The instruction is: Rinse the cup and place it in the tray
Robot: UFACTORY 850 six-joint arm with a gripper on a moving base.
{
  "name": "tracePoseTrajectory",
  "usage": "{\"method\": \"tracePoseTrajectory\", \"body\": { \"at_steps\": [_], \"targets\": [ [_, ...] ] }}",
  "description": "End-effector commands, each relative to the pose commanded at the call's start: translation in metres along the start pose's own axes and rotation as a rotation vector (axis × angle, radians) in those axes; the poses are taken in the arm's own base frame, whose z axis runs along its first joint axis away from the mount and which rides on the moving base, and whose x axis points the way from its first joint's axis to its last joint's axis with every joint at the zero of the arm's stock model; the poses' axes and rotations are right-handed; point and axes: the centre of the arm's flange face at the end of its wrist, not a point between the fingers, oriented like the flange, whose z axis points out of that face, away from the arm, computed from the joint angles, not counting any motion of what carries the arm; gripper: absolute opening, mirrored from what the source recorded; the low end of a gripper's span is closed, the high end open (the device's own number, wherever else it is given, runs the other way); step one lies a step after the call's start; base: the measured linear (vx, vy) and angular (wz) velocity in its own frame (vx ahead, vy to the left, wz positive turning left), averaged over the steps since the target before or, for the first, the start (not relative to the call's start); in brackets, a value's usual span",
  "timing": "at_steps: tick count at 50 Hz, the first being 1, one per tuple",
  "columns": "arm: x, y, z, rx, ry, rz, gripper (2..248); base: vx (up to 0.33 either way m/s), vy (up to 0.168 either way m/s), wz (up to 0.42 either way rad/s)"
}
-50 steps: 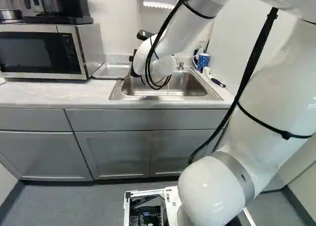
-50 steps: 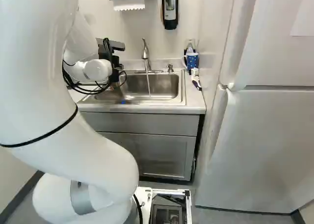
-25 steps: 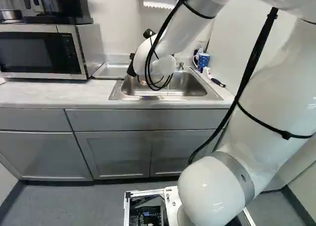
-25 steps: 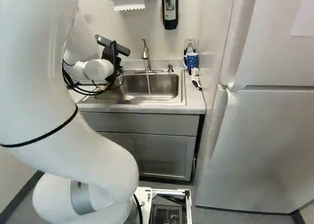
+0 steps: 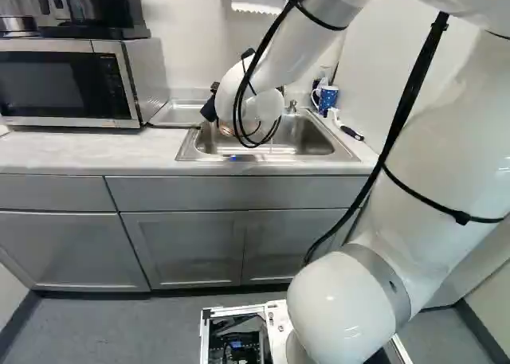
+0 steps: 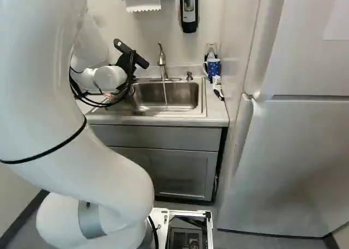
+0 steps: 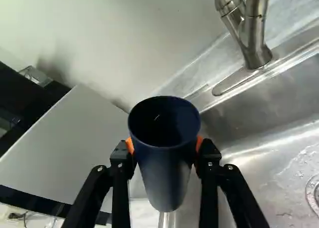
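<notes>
One dark blue cup (image 7: 167, 175) is held in my pincer (image 7: 165, 146), a finger pressed to each side of it, so I have a proper grip. Its open mouth shows between my fingertips; the inside is too dark for me to tell whether water remains. The tap (image 7: 253, 31) stands ahead of me and to my right, with a thin stream of water (image 6: 165, 95) falling from it, well apart from my cup. The basin (image 7: 254, 163) spreads to my right, and the microwave (image 7: 75, 143) is on my left. Between that and the basin, close by me on the left, lies the metal tray (image 5: 179, 113).

I judge the rinsing to be finished or nearly so, with the placing about to begin. Next I should drain any drops over the basin, ease leftward over the tray, keep off the microwave's side, and level the cup before lowering it. Smooth and perhaps wet, it could slip or twist, so I'd let go only once it bears firmly on the tray.
</notes>
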Motion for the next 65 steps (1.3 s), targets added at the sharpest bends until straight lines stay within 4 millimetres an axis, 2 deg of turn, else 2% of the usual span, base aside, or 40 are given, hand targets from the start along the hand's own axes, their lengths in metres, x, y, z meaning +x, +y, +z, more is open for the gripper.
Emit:
{"method": "tracePoseTrajectory", "body": {
  "at_steps": [65],
  "targets": [
    [0.0000, 0.0000, 0.0000, 0.000, 0.000, 0.683, 125, 0.000, 0.000, 0.000]
  ]
}}
